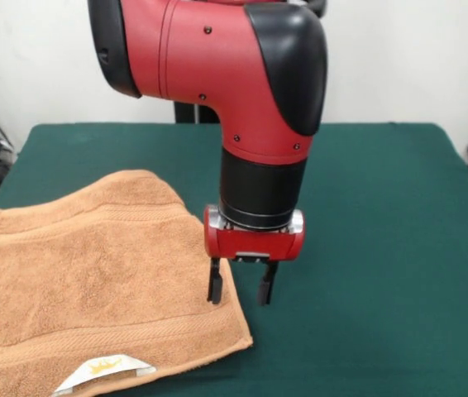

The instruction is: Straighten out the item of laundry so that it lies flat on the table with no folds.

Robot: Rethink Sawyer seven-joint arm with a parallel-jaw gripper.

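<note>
Towel at one side of the tabletop, tool poised over its edge.

We see the orange-tan towel (93, 281) lying on the green tabletop (383, 248), toward the left and near part of the front view, running off the picture's left and bottom edges. Its far edge rises in a soft hump, so it does not lie fully flat, and a woven band runs across it below that. Another woven band crosses its near part, and a white label (106, 370) with a gold crown shows at its near edge. The red and black arm (217, 74) comes down from above, and we see the tool (240, 291) with its two dark fingers apart, gripping nothing. One finger (215, 283) stands over the towel's right edge and the other over bare green felt just beside it.
</note>
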